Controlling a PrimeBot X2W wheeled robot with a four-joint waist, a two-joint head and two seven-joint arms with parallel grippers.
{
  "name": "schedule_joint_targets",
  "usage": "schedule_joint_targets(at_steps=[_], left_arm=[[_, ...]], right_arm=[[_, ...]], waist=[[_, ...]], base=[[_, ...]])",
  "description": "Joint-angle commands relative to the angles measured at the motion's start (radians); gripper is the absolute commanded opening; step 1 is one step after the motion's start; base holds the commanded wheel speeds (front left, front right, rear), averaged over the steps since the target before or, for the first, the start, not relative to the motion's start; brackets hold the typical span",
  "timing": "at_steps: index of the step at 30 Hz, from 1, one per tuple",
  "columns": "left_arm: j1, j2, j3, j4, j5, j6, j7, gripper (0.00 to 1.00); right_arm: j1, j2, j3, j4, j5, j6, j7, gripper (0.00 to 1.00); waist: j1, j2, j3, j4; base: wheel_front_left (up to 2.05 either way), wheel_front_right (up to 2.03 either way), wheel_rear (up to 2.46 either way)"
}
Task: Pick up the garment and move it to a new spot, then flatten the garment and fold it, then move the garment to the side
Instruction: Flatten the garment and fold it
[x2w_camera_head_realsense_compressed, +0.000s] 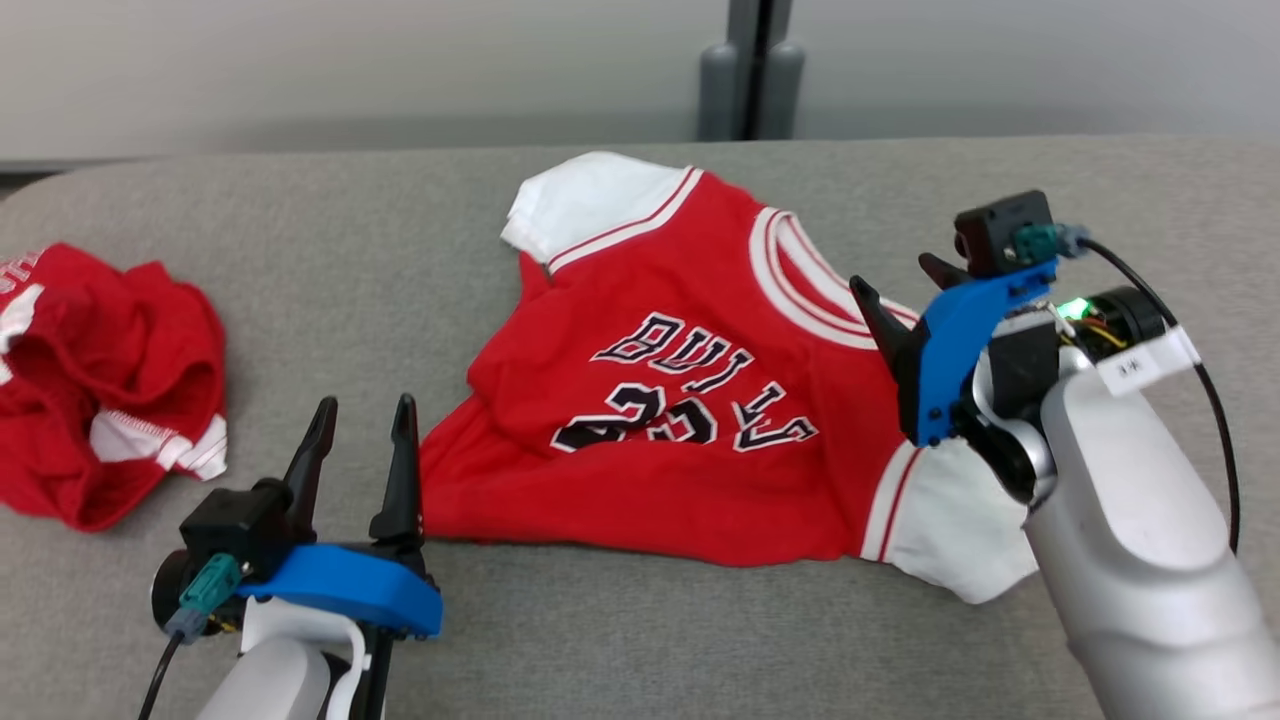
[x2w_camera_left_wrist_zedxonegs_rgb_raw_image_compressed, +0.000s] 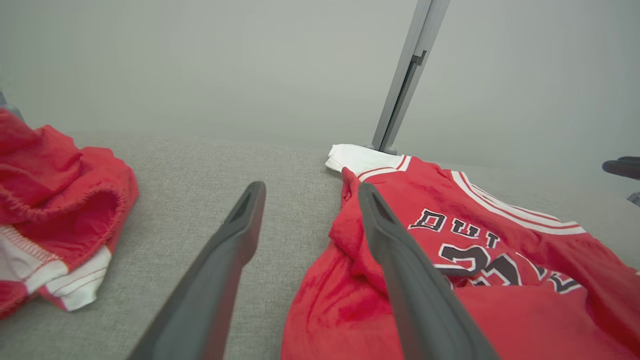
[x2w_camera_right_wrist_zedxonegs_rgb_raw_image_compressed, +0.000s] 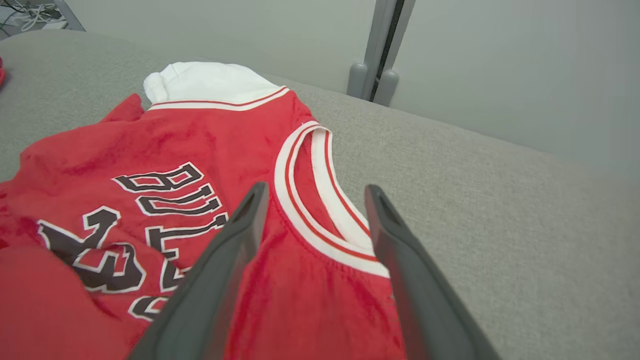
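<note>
A red jersey with white sleeves and black lettering, the garment, lies spread on the grey table, collar toward the right. My left gripper stands open at the garment's lower left edge, nothing between its fingers; in the left wrist view the gripper points past the garment, with its right finger over the red cloth's edge. My right gripper hovers open above the collar side. In the right wrist view its gripper frames the white-striped collar of the garment, holding nothing.
A second crumpled red and white garment lies at the table's left, also in the left wrist view as a red heap. A grey post stands behind the table's far edge. Bare grey table lies between the two cloths.
</note>
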Motion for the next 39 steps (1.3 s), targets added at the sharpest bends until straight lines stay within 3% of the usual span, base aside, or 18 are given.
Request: schedule_joint_targets(at_steps=[1,10,17,18,19,20,26,32,36,37,38,39], left_arm=[[-0.037,-0.010,-0.007,-0.002,0.009,-0.009,-0.003,1.00],[-0.136,-0.053,-0.051,0.014,0.044,-0.044,-0.015,1.00],[-0.185,-0.080,-0.069,0.031,0.055,-0.061,-0.020,1.00],[-0.191,-0.082,-0.071,0.035,0.058,-0.066,-0.021,1.00],[-0.196,-0.086,-0.072,0.039,0.060,-0.069,-0.023,1.00],[-0.200,-0.089,-0.073,0.042,0.061,-0.069,-0.024,1.00],[-0.210,-0.090,-0.060,0.054,0.063,-0.074,-0.029,1.00],[-0.206,-0.086,-0.047,0.065,0.066,-0.077,-0.033,1.00],[-0.206,-0.082,-0.044,0.071,0.066,-0.078,-0.034,1.00],[-0.205,-0.081,-0.043,0.073,0.066,-0.079,-0.034,1.00],[-0.204,-0.080,-0.043,0.076,0.066,-0.079,-0.034,1.00],[-0.202,-0.079,-0.043,0.079,0.065,-0.079,-0.034,1.00]], right_arm=[[-0.065,-0.010,0.020,0.078,0.001,0.000,-0.005,1.00],[-0.236,-0.025,0.046,0.386,-0.034,0.000,-0.042,1.00],[-0.292,-0.039,0.041,0.529,-0.065,0.000,-0.055,1.00],[-0.295,-0.035,0.047,0.553,-0.065,0.000,-0.049,0.84],[-0.299,-0.032,0.058,0.571,-0.068,0.001,-0.046,0.35],[-0.305,-0.031,0.066,0.584,-0.067,0.001,-0.055,0.00],[-0.370,-0.113,0.018,0.631,-0.103,-0.001,-0.138,0.00],[-0.407,-0.196,-0.172,0.647,-0.244,0.000,-0.245,0.00],[-0.385,-0.193,-0.273,0.632,-0.318,0.000,-0.280,0.00],[-0.381,-0.185,-0.294,0.627,-0.333,0.000,-0.291,0.32],[-0.377,-0.176,-0.312,0.622,-0.343,0.000,-0.302,1.00],[-0.371,-0.164,-0.325,0.621,-0.353,0.000,-0.313,1.00]], waist=[[-0.0001,0.0000,0.059,0.060],[-0.0001,0.0000,0.160,0.159],[-0.0001,0.0000,0.205,0.198],[-0.0001,0.0000,0.209,0.202],[-0.0001,0.0000,0.211,0.204],[-0.0001,0.0000,0.214,0.206],[-0.0001,0.0000,0.214,0.196],[-0.0001,0.0000,0.211,0.173],[-0.0001,0.0000,0.206,0.157],[-0.0001,0.0000,0.204,0.153],[-0.0001,0.0000,0.200,0.148],[-0.0001,0.0000,0.194,0.144]], base=[[0.00,0.00,0.00],[0.00,0.00,0.00],[0.00,0.00,0.00],[0.00,0.00,0.00],[0.00,0.00,0.00],[0.00,0.00,0.00],[0.00,0.00,0.00],[0.00,0.00,0.00],[0.00,0.00,0.00],[0.00,0.00,0.00],[0.00,0.00,0.00],[0.00,0.00,0.00]])
